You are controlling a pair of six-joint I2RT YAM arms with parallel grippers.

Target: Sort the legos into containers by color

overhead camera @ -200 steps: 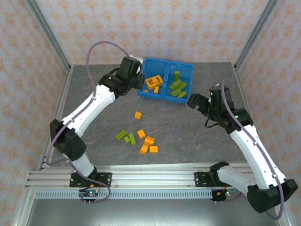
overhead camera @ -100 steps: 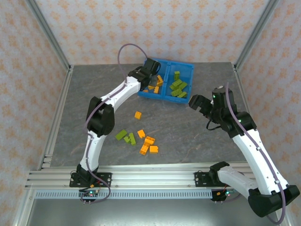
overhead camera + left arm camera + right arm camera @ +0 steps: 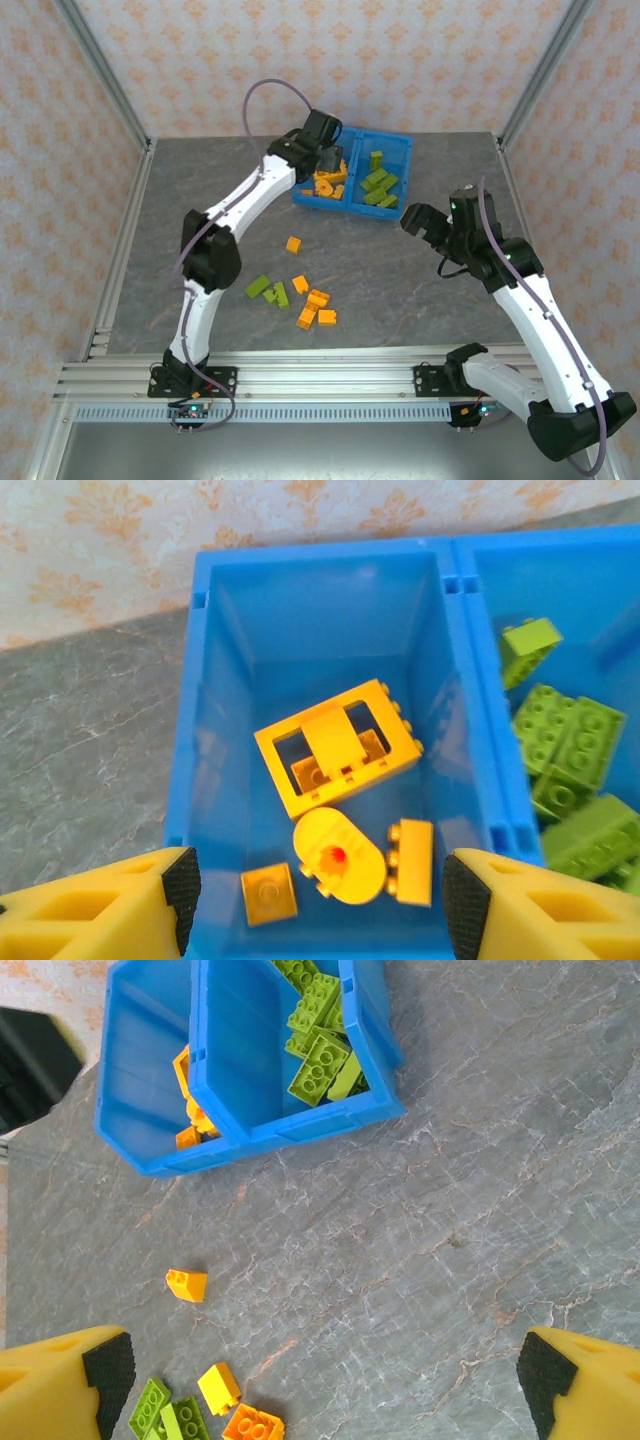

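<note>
Bin (image 3: 380, 132): translucent blue, both halves. In the left wrist view, its left half has an orange frame (image 3: 318, 713), orange bricks (image 3: 412, 860) and an orange rounded piece (image 3: 338, 830) with a red dot at its centre. Right half: lime green bricks (image 3: 560, 735). Loose bricks (image 3: 317, 297), lower centre of the top view: mix of orange and lime green. Table (image 3: 200, 210): grey stone pattern, pale veins, some rusty streaks. Walls (image 3: 420, 60): cream-pink paper, repeating orange floral motif. Arms (image 3: 250, 195): white, black joints. Cables (image 3: 268, 84): mauve. Left fingers (image 3: 80, 915) and right fingers (image 3: 45, 1385): yellow, black pads.
</note>
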